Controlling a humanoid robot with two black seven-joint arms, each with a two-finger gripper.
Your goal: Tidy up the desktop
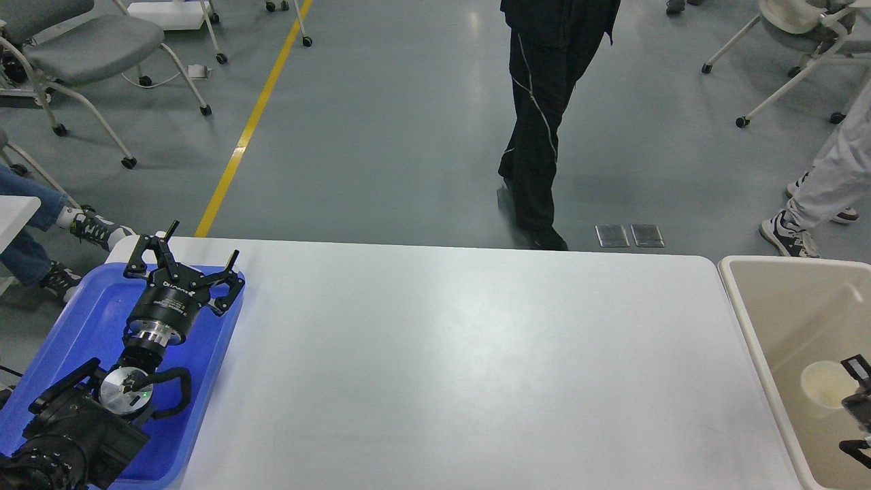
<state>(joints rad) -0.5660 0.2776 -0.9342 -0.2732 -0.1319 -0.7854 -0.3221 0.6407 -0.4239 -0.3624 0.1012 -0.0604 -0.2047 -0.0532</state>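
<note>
The white table (442, 354) fills the view between a blue tray (75, 327) and a beige bin (782, 320). The left hand (194, 255), fingers apart, hovers over the tray. The right hand (859, 401) sits at the frame's edge; I cannot tell its state. Grey floor (408, 136) and chairs (81, 47) lie beyond.

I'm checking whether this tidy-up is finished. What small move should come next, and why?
Probably lift the right claw up and back from the beige bin. The left one hangs open over the blue tray holding nothing, and the desktop shows no loose items. A pale cup already sits in the beige bin, beside the right claw, which is only partly visible.
</note>
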